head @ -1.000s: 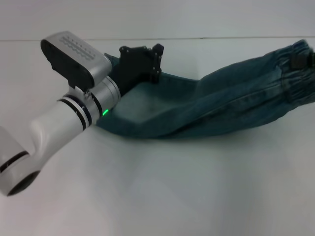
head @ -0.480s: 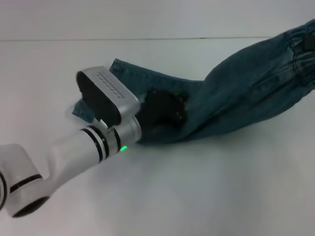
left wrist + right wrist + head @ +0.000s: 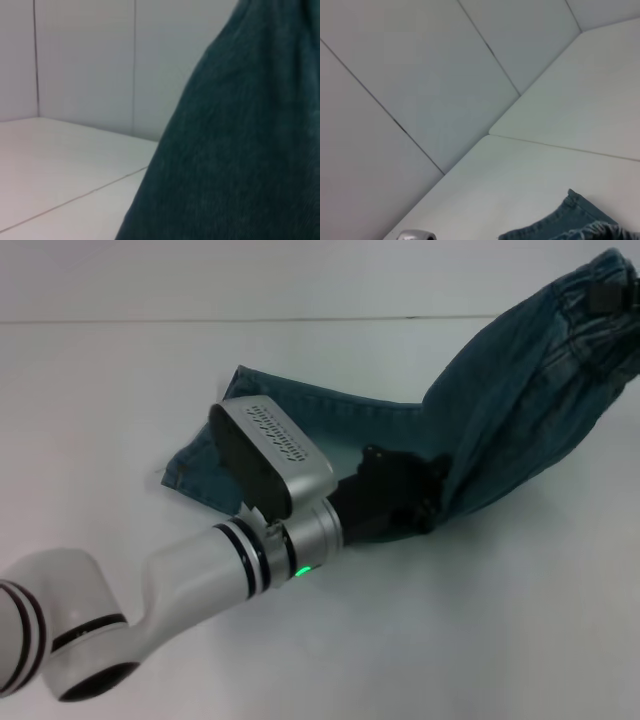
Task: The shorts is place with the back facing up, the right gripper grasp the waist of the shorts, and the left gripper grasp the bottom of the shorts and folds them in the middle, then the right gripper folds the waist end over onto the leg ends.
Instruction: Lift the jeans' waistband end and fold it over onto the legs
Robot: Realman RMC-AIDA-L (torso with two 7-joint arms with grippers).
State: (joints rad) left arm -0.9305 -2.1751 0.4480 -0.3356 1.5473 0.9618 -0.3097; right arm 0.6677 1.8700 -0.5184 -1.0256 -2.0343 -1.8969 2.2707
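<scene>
The white tabletop (image 3: 330,660) carried the shorts (image 3: 500,430), a long band of faded blue denim running from the near-left part of the surface up toward the far right, where the cloth rose clear of the tabletop. Judged from this, the first fold, down the middle, looked mostly made: the denim lay doubled over itself along its length, though it was bunched and not smoothed flat. The second fold, waist end over the leg ends, was not done.

The leg ends (image 3: 205,455) lay flat on the tabletop at the left end of the shorts, their hem edge showing just beyond the left arm's camera housing. The waist, at the opposite end of the shorts, was lifted at the far right corner, where a small dark part of the right pincer (image 3: 608,292) showed against the gathered band; I could not tell how its fingers stood.

The left pincer (image 3: 405,502) was pressed against the near edge of the shorts about midway along them, its fingers hidden by its own black body, so their state was unclear too
</scene>
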